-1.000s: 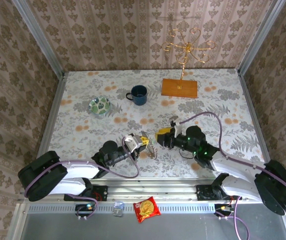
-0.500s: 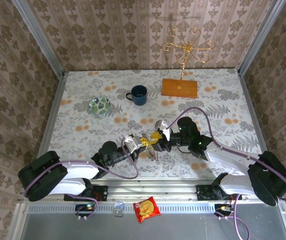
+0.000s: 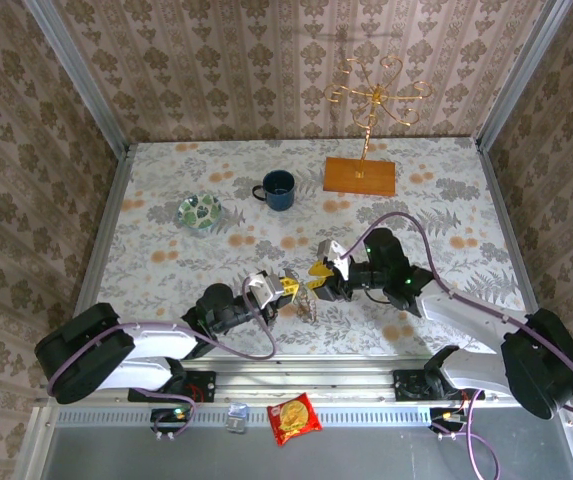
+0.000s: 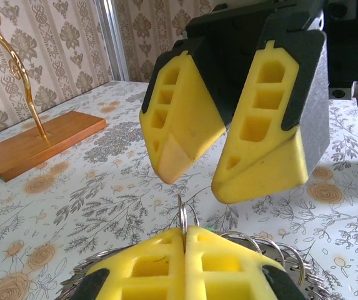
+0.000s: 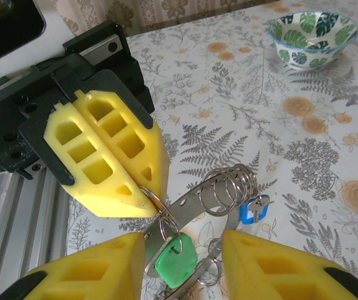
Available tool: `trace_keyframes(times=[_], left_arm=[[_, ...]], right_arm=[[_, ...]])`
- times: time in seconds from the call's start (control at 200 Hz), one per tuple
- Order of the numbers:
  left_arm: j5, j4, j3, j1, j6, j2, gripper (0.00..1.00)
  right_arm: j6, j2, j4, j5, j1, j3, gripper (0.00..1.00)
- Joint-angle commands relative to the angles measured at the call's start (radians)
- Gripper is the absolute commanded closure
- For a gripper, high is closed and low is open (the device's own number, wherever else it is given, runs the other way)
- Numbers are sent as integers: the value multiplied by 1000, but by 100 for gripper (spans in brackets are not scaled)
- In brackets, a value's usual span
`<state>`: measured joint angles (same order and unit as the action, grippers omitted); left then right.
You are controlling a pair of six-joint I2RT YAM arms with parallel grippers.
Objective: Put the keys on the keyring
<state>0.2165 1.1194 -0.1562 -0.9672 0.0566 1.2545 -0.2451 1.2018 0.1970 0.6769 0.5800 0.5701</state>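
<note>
My left gripper (image 3: pixel 288 287) is shut on a small split ring (image 5: pixel 151 198), and the green key (image 5: pixel 176 260) hangs from that ring. The same ring (image 4: pixel 185 215) pokes up between the left gripper's (image 4: pixel 185 232) pressed fingers. The keyring (image 5: pixel 194 195), a flat grey metal band, hangs above the table from the left gripper and carries several small rings (image 5: pixel 228 183). The blue key (image 5: pixel 253 209) hangs off those rings. My right gripper (image 5: pixel 182 240) is open, its fingers on either side of the green key without touching it. From above, the right gripper (image 3: pixel 318 270) faces the left one over the keyring (image 3: pixel 306 308).
A blue mug (image 3: pixel 278 189) and a green-patterned dish (image 3: pixel 199 212) stand at the back left. The gold wire stand on its wooden base (image 3: pixel 359 175) is at the back right. A red snack packet (image 3: pixel 293 417) lies in front of the table edge.
The right gripper has turned beside the left gripper and its jaws have narrowed a little. The left gripper has stayed shut on the small ring.
</note>
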Motion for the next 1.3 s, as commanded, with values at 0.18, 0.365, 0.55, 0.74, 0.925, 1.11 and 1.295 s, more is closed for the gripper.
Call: trace_keyframes(times=[0.18,0.365,0.55,0.74,0.925,1.11,1.295], left_arm=[[24,63,5,8,-1,-21,100],[28,66,1,9,-2,-18,100],[29,67,3,9,-4,-18,100],[36,76,-1,10,-3,-14,100],[34,82,-4,10,0,-7,100],[28,85,-5,10,2,-4,100],[23,85,-7,11,9,1,100]], right_arm=[[-26,51,-35,68,-4,37,70],[-22,66,-26,77,-3,46,80],[-21,65,-26,76,-3,46,89],[-32,90,-47,86,-4,59,100],[-38,129,-67,124,6,89,100],[-57,137,-99,147,12,106,100],[-100,143,-129,140,28,113,100]])
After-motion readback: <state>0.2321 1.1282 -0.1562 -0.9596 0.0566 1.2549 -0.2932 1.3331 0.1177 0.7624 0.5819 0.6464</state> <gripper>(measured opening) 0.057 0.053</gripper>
